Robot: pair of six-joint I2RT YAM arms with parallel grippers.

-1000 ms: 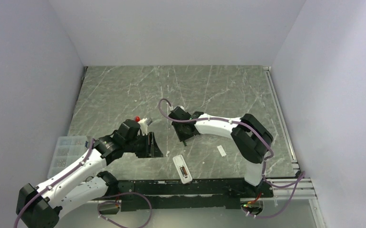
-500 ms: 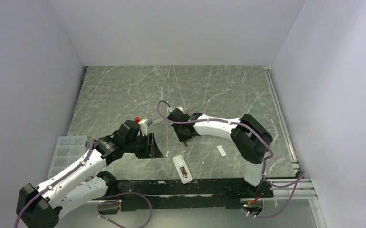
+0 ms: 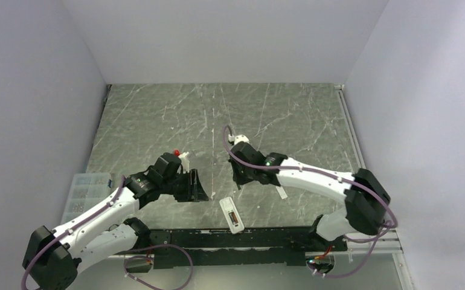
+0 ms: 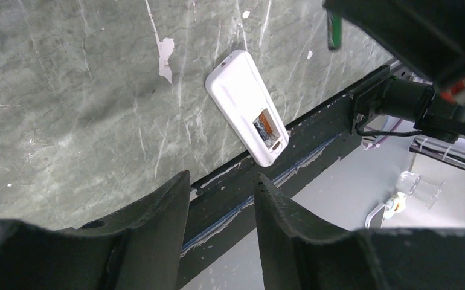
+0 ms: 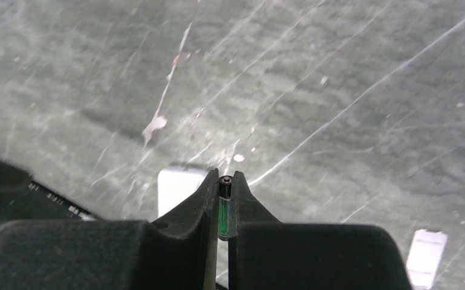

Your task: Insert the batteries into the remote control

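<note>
Top: remote [image 3: 232, 214] lies back-up at the tabletop's [image 3: 157, 115] near edge. Right fingers [image 3: 240, 182] hang just behind it, left fingers [image 3: 192, 185] off to its left.
Left wrist: left fingers spread, grasping nothing. Compartment [image 4: 265, 128] is open. Nothing pins the remote, so your push may skate it onto the rail [image 4: 314, 136].
Right wrist: battery [image 5: 223, 208] clenched upright in a thin pinch. It can pivot, slip or seat crooked.

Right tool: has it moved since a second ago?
Yes. The right tool, shut on a battery, has risen higher above the table, away from the remote, which stayed put.
</note>
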